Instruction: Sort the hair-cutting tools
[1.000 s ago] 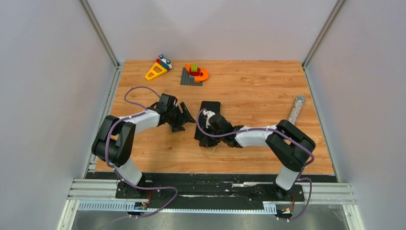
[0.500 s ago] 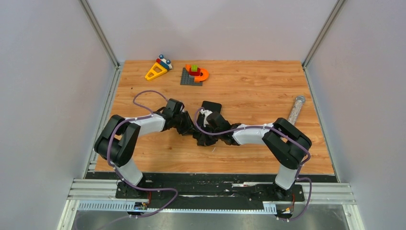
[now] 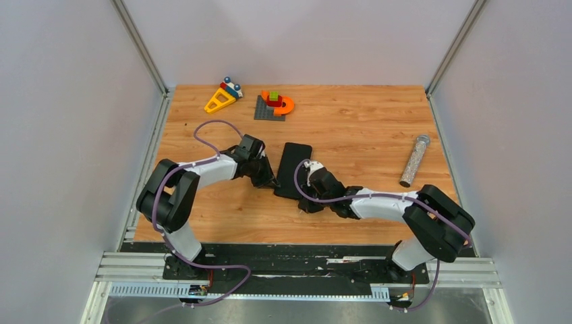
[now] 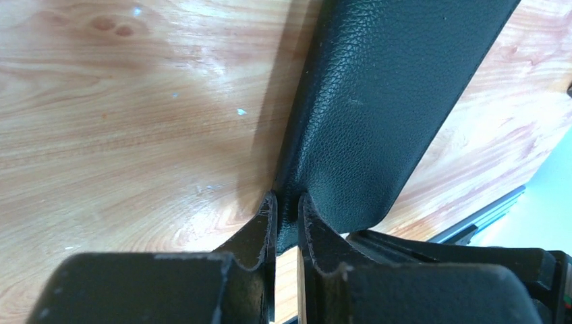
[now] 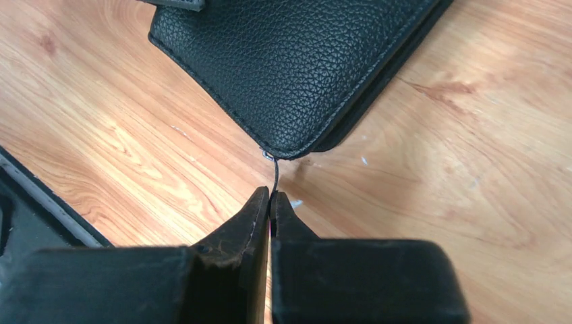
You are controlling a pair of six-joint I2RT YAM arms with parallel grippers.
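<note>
No hair-cutting tools show in any view. A black leather case [image 3: 295,167] lies flat mid-table, and fills the upper part of both wrist views [image 4: 391,101] [image 5: 297,67]. My left gripper [image 3: 272,182] [image 4: 288,202] is at the case's near-left corner, shut on the edge of that corner. My right gripper [image 3: 302,202] [image 5: 271,197] sits just off the case's near corner. Its fingertips are pressed together on a thin dark pull [image 5: 276,174] that hangs from that corner.
A yellow triangular toy [image 3: 219,100] and a grey plate with red and orange blocks [image 3: 273,104] stand at the back left. A clear glittery tube [image 3: 414,160] lies at the right. Bare wood table [image 3: 364,128] surrounds the case.
My left gripper swung right to the case and closed on its corner. The right arm drew back toward the near right, uncovering the case, its jaws staying shut.
</note>
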